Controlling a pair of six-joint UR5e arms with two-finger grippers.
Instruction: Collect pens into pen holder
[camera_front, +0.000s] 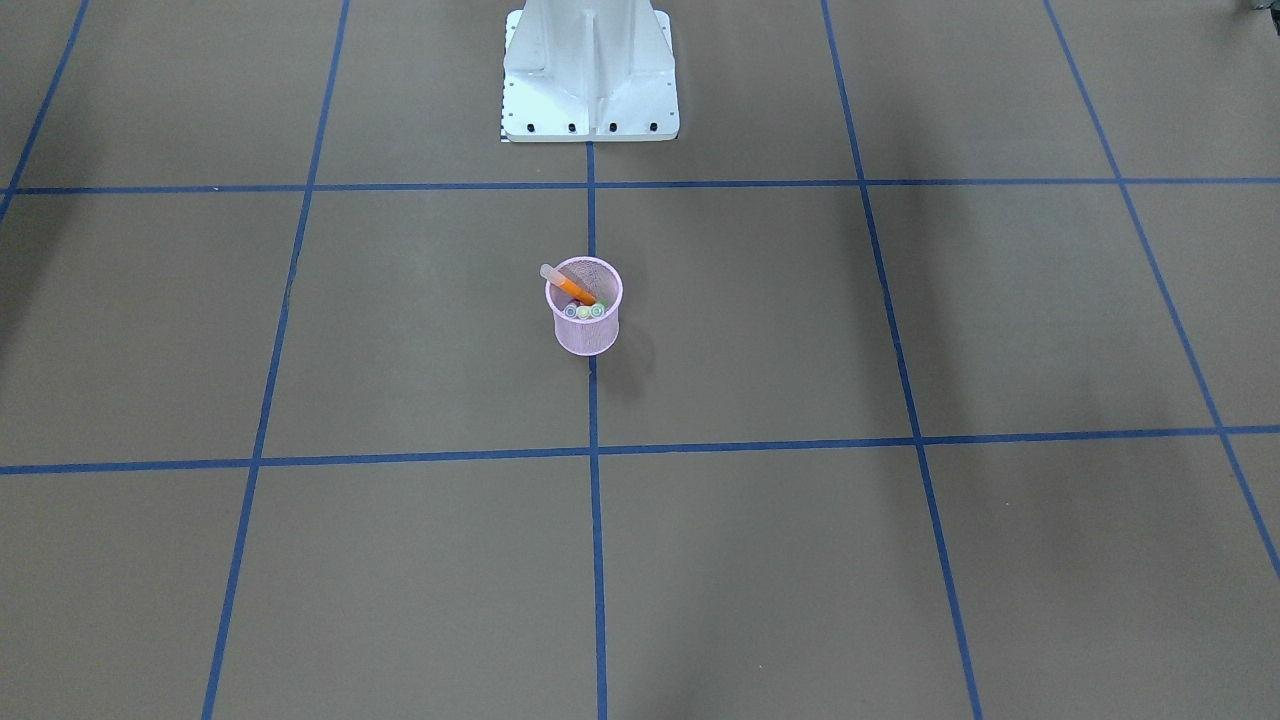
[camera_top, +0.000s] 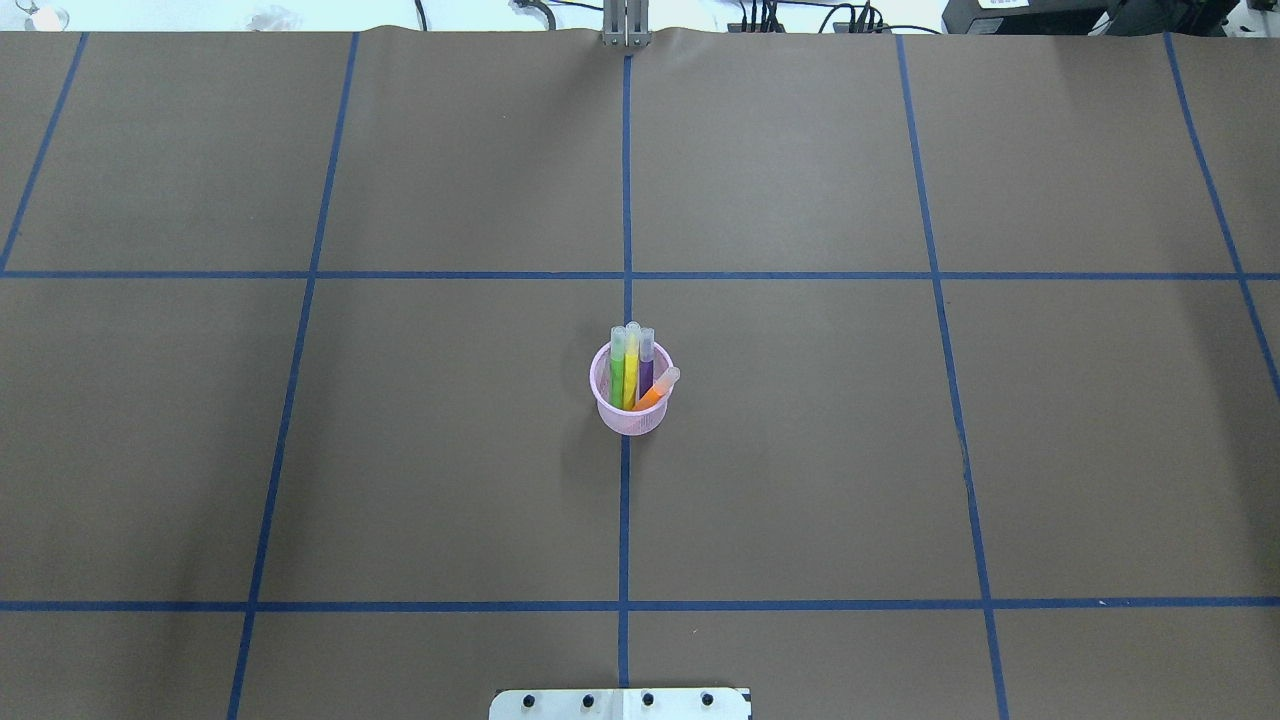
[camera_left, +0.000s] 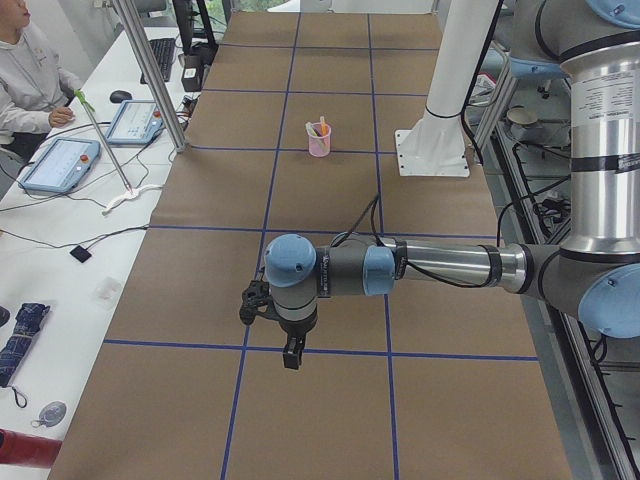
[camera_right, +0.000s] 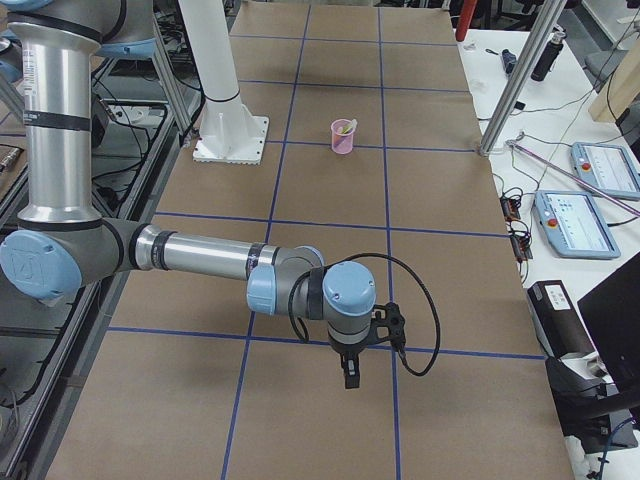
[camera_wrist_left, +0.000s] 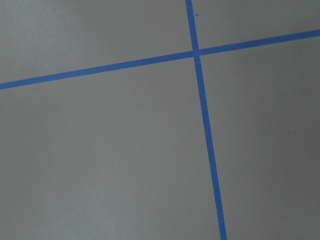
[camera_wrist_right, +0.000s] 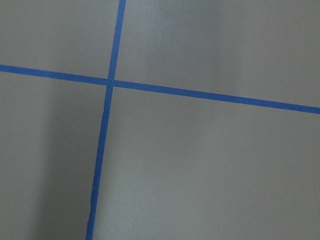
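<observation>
Our left gripper (camera_left: 291, 357) and right gripper (camera_right: 350, 378) hang far from the pen holder (camera_top: 632, 422); open or closed, we cannot tell; pens (camera_top: 631, 365) sit half-hidden inside.

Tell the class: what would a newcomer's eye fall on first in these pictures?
The pink mesh cup stands alone at the middle of the brown table, on a blue tape line, holding four bright pens; the orange pen leans at a slant. In the side views, the left gripper and the right gripper each hang over the table, well away from the cup.
</observation>
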